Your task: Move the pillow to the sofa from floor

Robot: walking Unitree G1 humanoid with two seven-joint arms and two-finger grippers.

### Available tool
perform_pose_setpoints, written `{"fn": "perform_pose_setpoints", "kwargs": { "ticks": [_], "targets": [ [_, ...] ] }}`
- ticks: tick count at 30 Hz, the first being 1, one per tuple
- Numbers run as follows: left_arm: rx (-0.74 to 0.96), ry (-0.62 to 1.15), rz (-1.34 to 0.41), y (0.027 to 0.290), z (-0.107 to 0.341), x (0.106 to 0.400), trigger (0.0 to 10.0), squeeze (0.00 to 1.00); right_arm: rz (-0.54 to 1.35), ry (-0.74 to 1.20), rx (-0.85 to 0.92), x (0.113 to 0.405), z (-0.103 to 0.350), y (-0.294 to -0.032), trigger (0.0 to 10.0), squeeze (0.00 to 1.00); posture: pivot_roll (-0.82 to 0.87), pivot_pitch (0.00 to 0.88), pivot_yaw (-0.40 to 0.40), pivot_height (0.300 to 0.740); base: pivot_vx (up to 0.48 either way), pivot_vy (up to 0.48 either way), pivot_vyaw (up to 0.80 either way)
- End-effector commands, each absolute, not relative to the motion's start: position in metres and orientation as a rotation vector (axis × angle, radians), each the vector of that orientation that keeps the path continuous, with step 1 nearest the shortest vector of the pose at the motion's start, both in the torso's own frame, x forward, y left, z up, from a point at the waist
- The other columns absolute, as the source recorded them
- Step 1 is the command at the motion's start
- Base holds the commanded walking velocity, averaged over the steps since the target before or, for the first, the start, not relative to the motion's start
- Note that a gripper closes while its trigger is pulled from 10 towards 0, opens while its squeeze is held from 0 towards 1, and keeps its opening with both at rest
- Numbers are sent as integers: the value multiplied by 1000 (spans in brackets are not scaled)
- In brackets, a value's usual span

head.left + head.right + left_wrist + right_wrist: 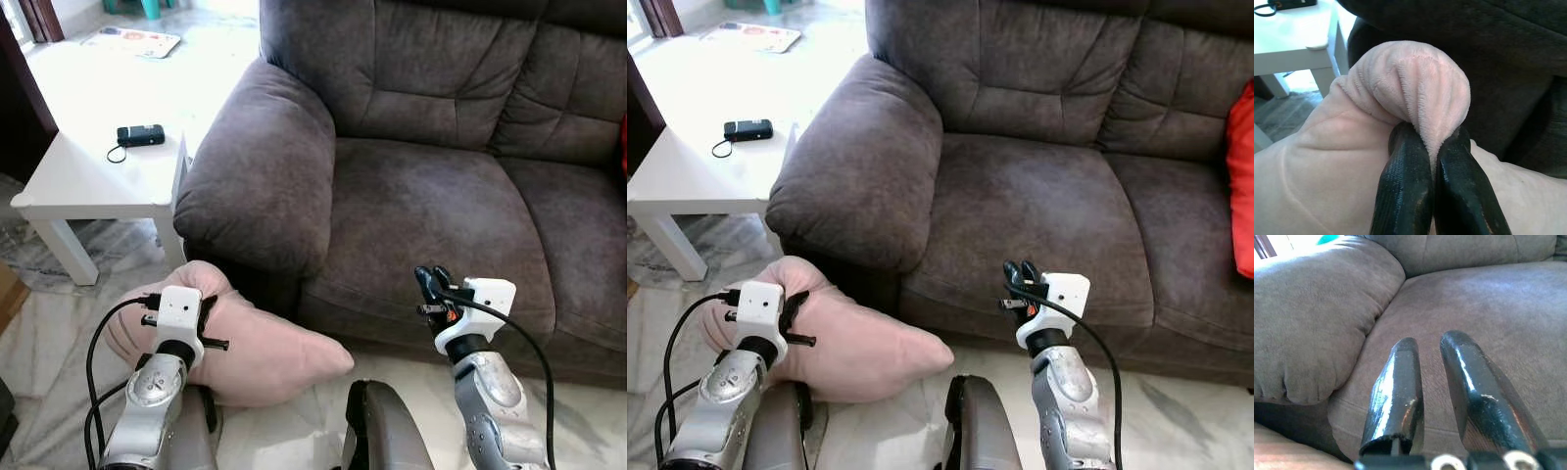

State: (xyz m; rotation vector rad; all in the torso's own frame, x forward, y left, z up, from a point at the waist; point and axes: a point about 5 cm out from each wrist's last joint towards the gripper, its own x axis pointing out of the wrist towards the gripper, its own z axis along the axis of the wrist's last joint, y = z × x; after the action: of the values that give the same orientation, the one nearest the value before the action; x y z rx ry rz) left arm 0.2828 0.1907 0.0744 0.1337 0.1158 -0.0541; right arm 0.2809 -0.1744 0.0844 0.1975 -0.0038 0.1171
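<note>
Pinched between the left gripper's [1436,147] fingers, the pink pillow [265,352] lies (partly bunched) below the sofa's [441,206] armrest; right gripper [1432,350] slightly parted, empty, before its seat.

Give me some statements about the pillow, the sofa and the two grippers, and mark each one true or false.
1. The left gripper is shut on a fold of the pink pillow. True.
2. The pillow already lies on the sofa seat. False: it is low down in front of the sofa's armrest, beside the white table.
3. The right gripper holds nothing; its fingers stand a little apart, in front of the seat. True.
4. A red thing sits at the sofa's right end. True.
5. The small black device lies on the sofa's armrest. False: it lies on the white table.
</note>
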Motion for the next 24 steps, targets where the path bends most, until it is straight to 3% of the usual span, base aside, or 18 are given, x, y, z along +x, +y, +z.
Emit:
{"fn": "perform_pose_setpoints", "kwargs": {
  "ticks": [1,24],
  "targets": [
    [136,-52,-60,184,111,293,10000,0,98,-4,192,282,84,-182,10000,0,137,0,-139,526,0,0,0],
    [159,-90,-82,178,121,303,10000,0,74,-77,201,297,93,-181,10000,0,128,0,-106,526,0,0,0]
  ]
}}
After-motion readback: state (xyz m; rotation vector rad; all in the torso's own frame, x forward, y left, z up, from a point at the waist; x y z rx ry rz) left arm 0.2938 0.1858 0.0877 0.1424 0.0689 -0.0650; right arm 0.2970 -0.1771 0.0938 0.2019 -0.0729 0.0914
